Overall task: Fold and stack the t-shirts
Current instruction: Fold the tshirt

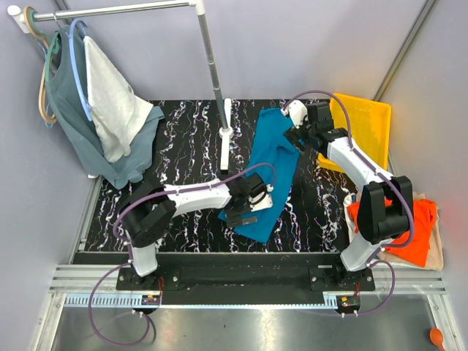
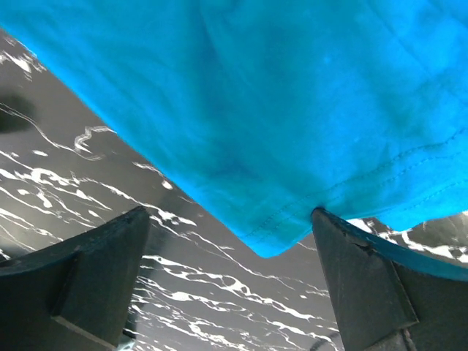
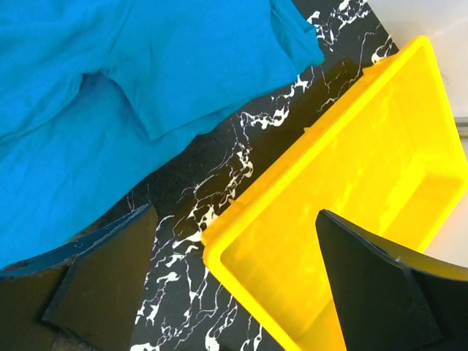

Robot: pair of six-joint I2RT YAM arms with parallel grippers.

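Folding of the teal t-shirt (image 1: 272, 157), lying on the surface (image 1: 183, 146), is being set up. The left pincer (image 2: 228, 219) at the hem corner and the right pincer (image 3: 234, 219) near the far sleeve are being held open, empty. A hem grasp is likely needed next.

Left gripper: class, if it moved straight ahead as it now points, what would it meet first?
Probably the hem corner of the teal t-shirt, just ahead of the left gripper; depth is unclear.
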